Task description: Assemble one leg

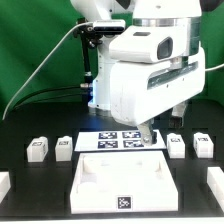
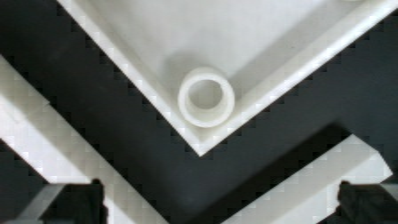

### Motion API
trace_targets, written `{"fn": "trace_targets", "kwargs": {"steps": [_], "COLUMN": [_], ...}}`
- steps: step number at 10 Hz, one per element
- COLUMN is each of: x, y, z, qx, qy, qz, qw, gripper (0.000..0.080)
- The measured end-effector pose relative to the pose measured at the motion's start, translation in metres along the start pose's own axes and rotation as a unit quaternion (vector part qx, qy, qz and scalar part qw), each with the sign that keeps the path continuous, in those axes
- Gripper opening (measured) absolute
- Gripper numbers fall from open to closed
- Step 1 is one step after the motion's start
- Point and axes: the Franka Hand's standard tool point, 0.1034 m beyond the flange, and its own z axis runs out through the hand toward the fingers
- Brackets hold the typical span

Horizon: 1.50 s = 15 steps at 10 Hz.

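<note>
Several legs, small white blocks with black-and-white tags, stand in a row on the black table: two on the exterior view's left (image 1: pixel 38 150) (image 1: pixel 65 146) and two on its right (image 1: pixel 176 143) (image 1: pixel 202 145). My gripper (image 1: pixel 149 137) hangs over the near right corner of the large white square panel (image 1: pixel 90 185). In the wrist view my gripper (image 2: pixel 214 210) is open and empty, one dark fingertip (image 2: pixel 63 205) at each side. Below it lies the panel's corner (image 2: pixel 196 145) with a round socket (image 2: pixel 206 97). No leg shows in the wrist view.
More white parts sit at the table's edges, at the exterior view's left (image 1: pixel 4 183) and right (image 1: pixel 214 186). The arm's bulky white body (image 1: pixel 150 75) fills the middle of the exterior view and hides the table behind it.
</note>
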Motion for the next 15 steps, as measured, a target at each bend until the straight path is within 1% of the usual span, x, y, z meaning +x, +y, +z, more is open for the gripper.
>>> {"fn": "trace_targets", "kwargs": {"steps": [6, 7, 8, 9, 11, 12, 13, 14, 15], "x": [0.000, -0.004, -0.023, -0.046, -0.091, -0.111, -0.126, -0.131, -0.130], "y": [0.000, -0.001, -0.013, -0.029, -0.047, -0.054, -0.061, -0.064, -0.064], "z": [0.000, 0.002, 0.009, 0.015, 0.028, 0.042, 0.057, 0.068, 0.076], "qx": [0.000, -0.002, -0.003, -0.002, 0.001, 0.005, 0.005, 0.009, 0.012], "qy": [0.000, 0.001, 0.001, -0.001, -0.002, 0.000, 0.004, 0.006, 0.007], "qz": [-0.018, -0.054, -0.138, -0.186, -0.319, -0.356, -0.354, -0.350, -0.348], "qw": [1.000, 0.999, 0.990, 0.982, 0.948, 0.935, 0.935, 0.937, 0.937], "gripper": [0.0650, 0.0650, 0.0650, 0.0650, 0.0650, 0.0650, 0.0650, 0.0650, 0.0650]}}
